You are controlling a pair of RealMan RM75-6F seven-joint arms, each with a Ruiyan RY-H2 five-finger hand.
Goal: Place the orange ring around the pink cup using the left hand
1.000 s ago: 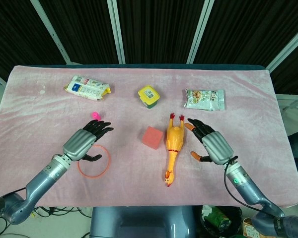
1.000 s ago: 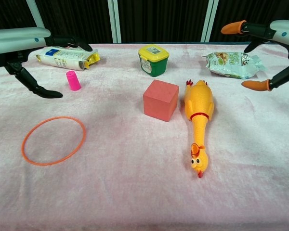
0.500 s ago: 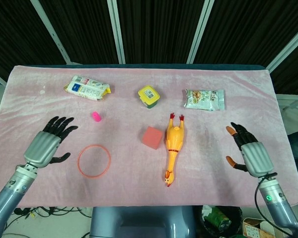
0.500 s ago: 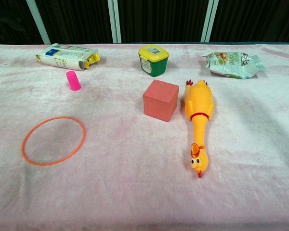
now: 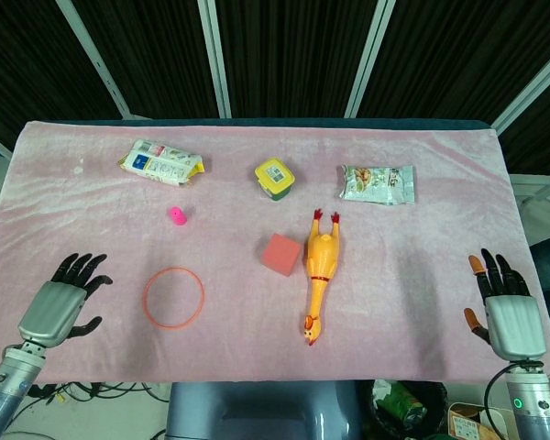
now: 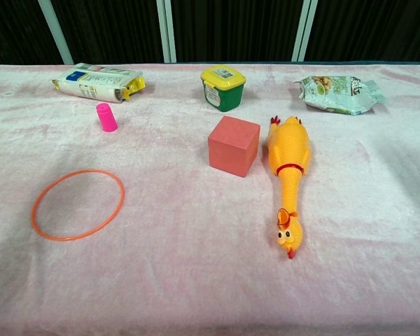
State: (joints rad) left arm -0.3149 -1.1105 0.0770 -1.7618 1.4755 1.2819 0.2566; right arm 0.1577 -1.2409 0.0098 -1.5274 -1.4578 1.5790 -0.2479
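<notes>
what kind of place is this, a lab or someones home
Probably a robot test lab: a table under a pink cloth, dark curtains behind it, and unrelated props laid out, such as a rubber chicken and an orange ring.

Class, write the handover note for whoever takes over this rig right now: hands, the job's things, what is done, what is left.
Left hand: open, empty, at the table's near left edge.
Right hand: open, empty, near right edge.
Orange ring: flat on the pink cloth, apart from the pink cup, which stands upright farther back.
Done: nothing; the ring encircles nothing.
Left: grasp the ring with the left hand and set it around the cup.
</notes>
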